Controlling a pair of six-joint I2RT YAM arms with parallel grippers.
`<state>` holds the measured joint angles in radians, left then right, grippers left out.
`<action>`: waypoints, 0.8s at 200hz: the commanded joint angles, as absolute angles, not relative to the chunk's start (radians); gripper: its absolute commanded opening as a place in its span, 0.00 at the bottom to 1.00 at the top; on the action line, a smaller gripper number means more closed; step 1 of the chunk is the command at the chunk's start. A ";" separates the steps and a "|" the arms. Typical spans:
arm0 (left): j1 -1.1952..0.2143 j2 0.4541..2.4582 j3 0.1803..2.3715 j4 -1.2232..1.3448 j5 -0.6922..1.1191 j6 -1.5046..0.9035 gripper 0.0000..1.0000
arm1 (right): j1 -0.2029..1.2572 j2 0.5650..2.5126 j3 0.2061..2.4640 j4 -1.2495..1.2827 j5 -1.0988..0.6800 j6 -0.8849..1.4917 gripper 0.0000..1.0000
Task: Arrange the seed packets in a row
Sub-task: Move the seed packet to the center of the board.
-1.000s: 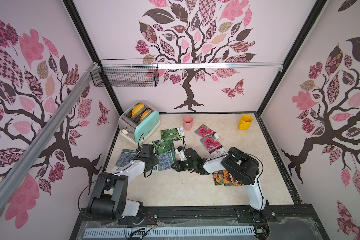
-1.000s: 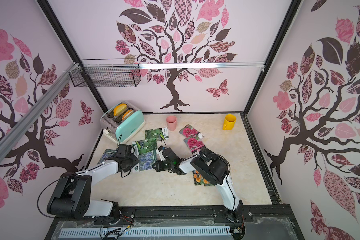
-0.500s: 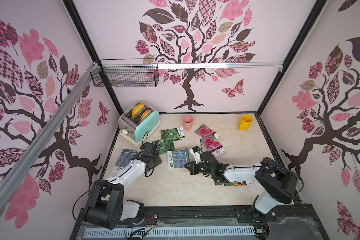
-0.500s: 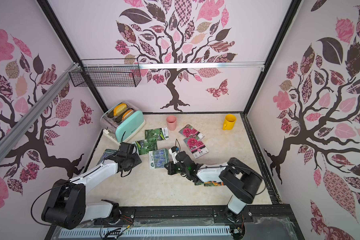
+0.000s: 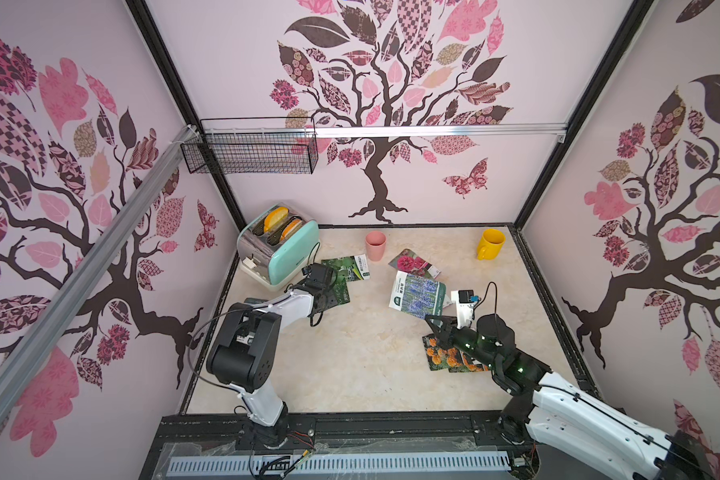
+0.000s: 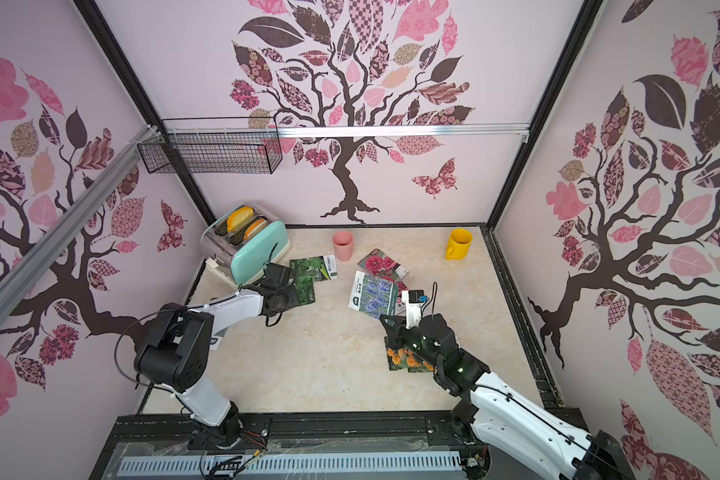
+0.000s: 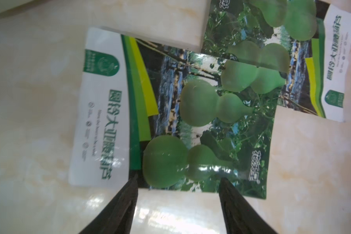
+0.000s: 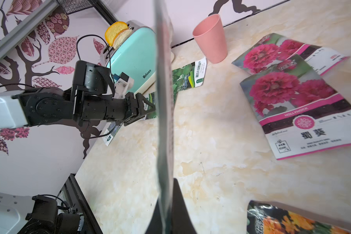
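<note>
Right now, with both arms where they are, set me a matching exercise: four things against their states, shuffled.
Things
1. mid-table lavender packet
2. front gourd packet
3. marigold packets
4. pink cup

States
A. standing upright
B. pinched in the shut right gripper
C. flat, partly hidden under the right arm
D. flat, at the tips of the open left gripper

Pairs: 1-B, 2-D, 3-C, 4-A

right gripper (image 6: 390,326) jaws clamped on lavender packet (image 6: 371,296), held off surface (image 6: 329,365). left gripper (image 6: 292,300) over gourd packet (image 6: 306,291) beside toaster (image 6: 252,255). marigold packets (image 6: 402,359) under right arm.
</note>
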<state>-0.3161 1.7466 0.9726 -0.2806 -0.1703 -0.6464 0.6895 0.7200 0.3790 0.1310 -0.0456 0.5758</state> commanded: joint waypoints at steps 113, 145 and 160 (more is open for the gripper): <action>-0.593 2.085 1.362 -0.250 0.002 -0.581 0.65 | 0.667 0.457 0.545 -0.267 0.123 0.528 0.00; -0.603 1.912 1.335 -0.232 0.033 -0.607 0.68 | 0.667 0.436 0.556 -0.290 0.153 0.526 0.00; -0.603 1.801 1.301 -0.229 0.027 -0.621 0.70 | 0.667 0.442 0.559 -0.280 0.154 0.530 0.00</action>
<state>-0.6178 1.9888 1.3209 -0.2337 0.0105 -0.5907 0.6724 0.4442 0.5175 -0.2523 0.1181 0.5404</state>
